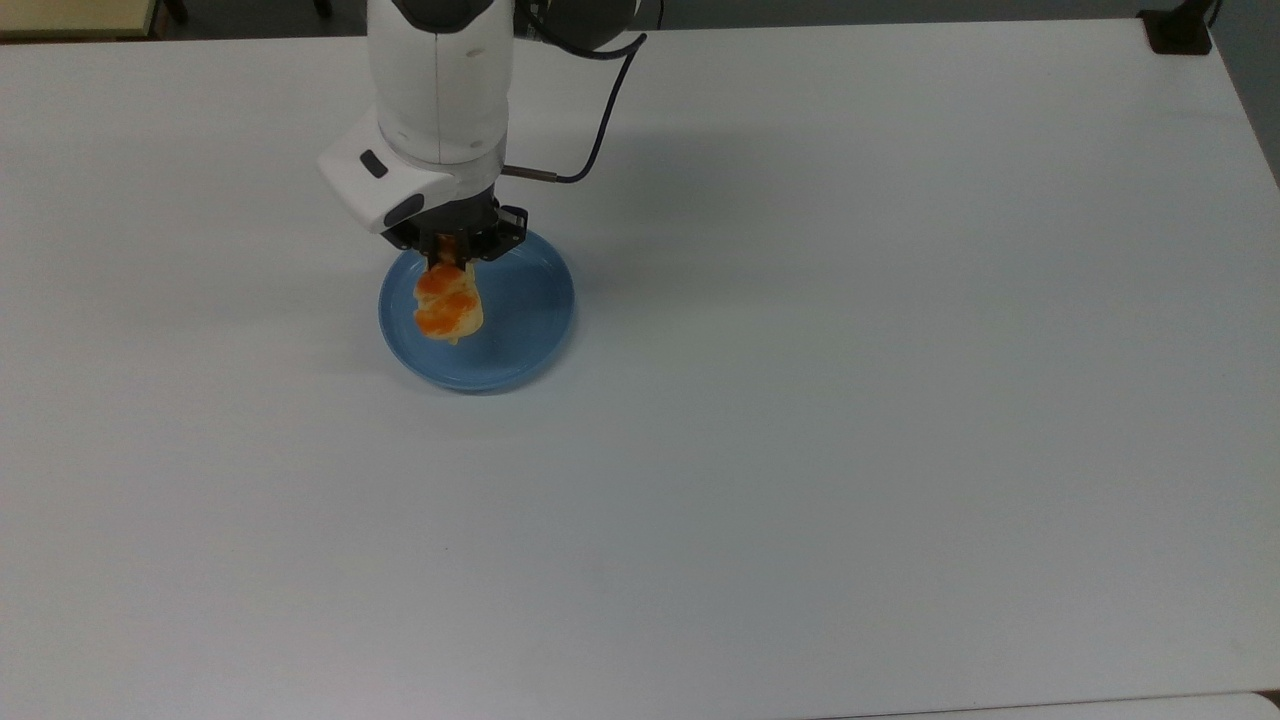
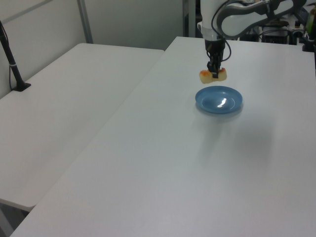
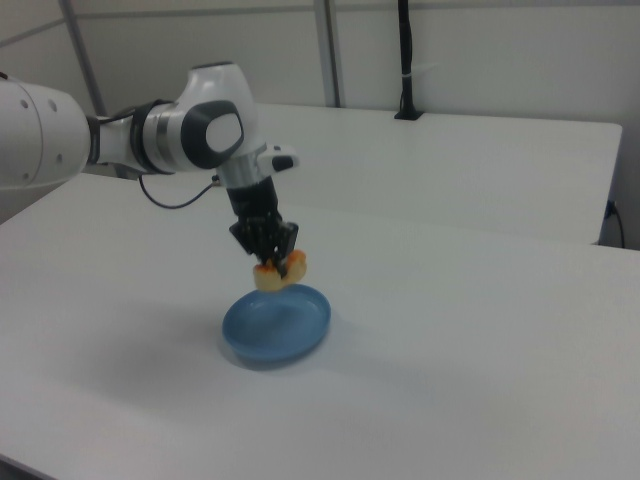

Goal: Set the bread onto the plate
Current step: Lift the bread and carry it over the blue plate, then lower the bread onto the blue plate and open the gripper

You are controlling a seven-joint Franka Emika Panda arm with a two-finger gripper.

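White worktop [image 1: 900,400] fills the scene, bare around the work area; I have the arm [image 1: 440,80] reaching in from the top view's upper edge, wrist pointing straight down. The plate [image 1: 530,340] sits flat on the worktop, light blue, shallow, rim up, nothing lying in it. My pincer [image 1: 452,252] is clamped on the bread [image 1: 449,305], fingers closed narrow near the middle of it, so it sticks out on both sides. The bread hangs in the air above the plate, clear of it: the left view shows it [image 2: 213,75] well above the plate [image 2: 232,106] and toward its far edge, and the right view shows it [image 3: 279,272] just over the plate's [image 3: 290,335] back rim. In the top view the bread overlaps the plate's left half. Its long axis runs roughly top to bottom in the top view, the upper half hidden under the pincer, the lower half showing toward the top view's bottom, orange patches facing up; it looks about level, maybe drooping a bit at the lower end, hard to tell. Step in hand, as I judge it: lower and release. To do it well I'd nudge toward the plate's middle first, since the held part is near the rim, then come straight down until the bread nearly touches before I let go, so it doesn't bounce or roll off the edge.
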